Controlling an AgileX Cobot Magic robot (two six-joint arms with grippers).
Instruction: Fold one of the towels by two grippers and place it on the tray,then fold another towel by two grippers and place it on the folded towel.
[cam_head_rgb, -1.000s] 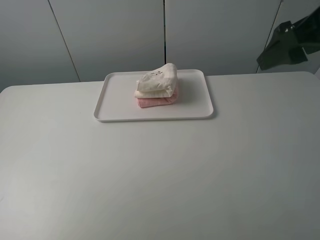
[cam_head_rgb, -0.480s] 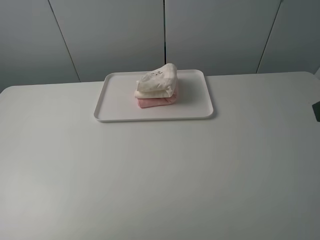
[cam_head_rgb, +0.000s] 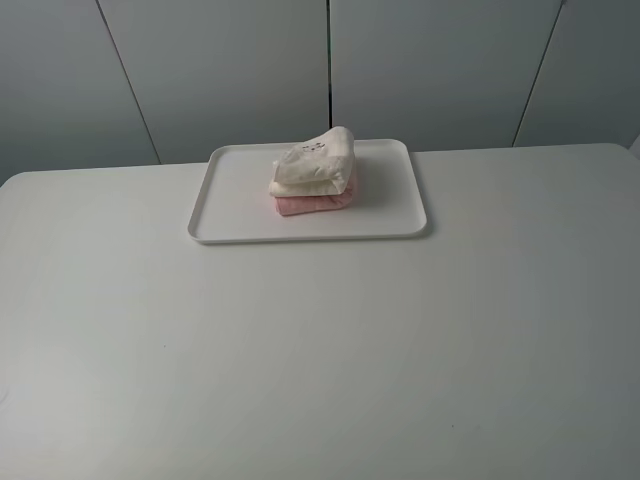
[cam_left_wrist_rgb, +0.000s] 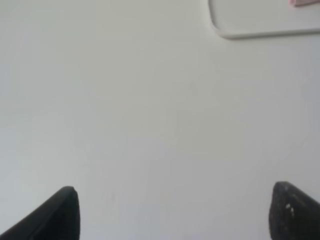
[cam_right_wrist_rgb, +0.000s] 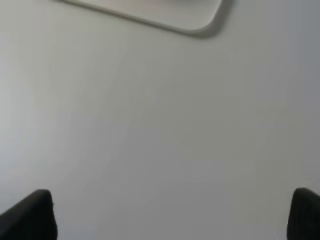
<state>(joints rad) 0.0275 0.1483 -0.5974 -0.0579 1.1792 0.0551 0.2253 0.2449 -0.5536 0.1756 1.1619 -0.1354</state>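
Towels, two: one folded cream off-white terry towel (cam_head_rgb: 316, 165) atop one folded pale pink terry towel (cam_head_rgb: 313, 201), on one flat white rectangular plastic tray (cam_head_rgb: 235, 200), upper centre of white desk (cam_head_rgb: 320, 350). Left gripper (cam_left_wrist_rgb: 175, 212) and right gripper (cam_right_wrist_rgb: 172, 215) fingers spread, released, empty.

The place looks like a bare lab test cell: a plain white matte counter (cam_head_rgb: 320, 340) stands before grey wall panels (cam_head_rgb: 230, 70) split by thin dark seams.

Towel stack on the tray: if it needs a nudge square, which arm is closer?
Left, slightly, as a guess. The left gripper view shows the tray corner and a sliver of pink towel; the right gripper view shows only a tray corner. Both are open and empty.
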